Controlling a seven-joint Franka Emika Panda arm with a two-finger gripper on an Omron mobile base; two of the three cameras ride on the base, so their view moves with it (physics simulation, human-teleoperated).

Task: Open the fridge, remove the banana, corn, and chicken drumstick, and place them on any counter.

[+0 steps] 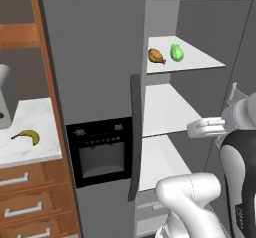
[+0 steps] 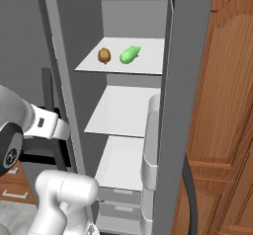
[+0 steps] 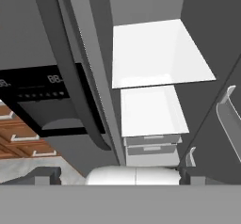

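Fridge (image 1: 95,57) standing with right door swung open, left door shut, dark handle (image 1: 134,132) running down beside the black dispenser panel (image 1: 100,152)

On top white shelf (image 1: 205,62) inside: drumstick (image 1: 156,56) at left, corn (image 1: 176,52) just beside it at right, apart from each other, both lying flat. Same pair seen from right base view with drumstick (image 2: 104,55) nearer the shelf's left edge and corn (image 2: 130,54) pointing toward the back. Two lower shelves bare white, drawers beneath

Banana (image 1: 28,136) lying on the desk (image 1: 35,117) left of the fridge, well apart from the open compartment; seen from left base view, with wooden drawers (image 1: 25,202) and silver bar handles below the marble top

Right base view giving the inner face of the open door (image 2: 185,81) with its white bins (image 2: 150,150), plus wooden cabinet panels (image 2: 225,105) beyond

Hand view looking down along the fridge front: dispenser panel (image 3: 42,100), long handle (image 3: 70,68), middle shelf (image 3: 155,53) and lower shelf (image 3: 150,110), drawers (image 3: 150,145) under them; upper shelf with the food cut off above the frame edge

Claw (image 3: 115,173) released, jaws spread wide, finger tips (image 3: 44,175) at opposite sides of the bottom of the hand view, nothing between them. Arm reaching level with the middle shelf, in front of the open compartment, touching none of the food
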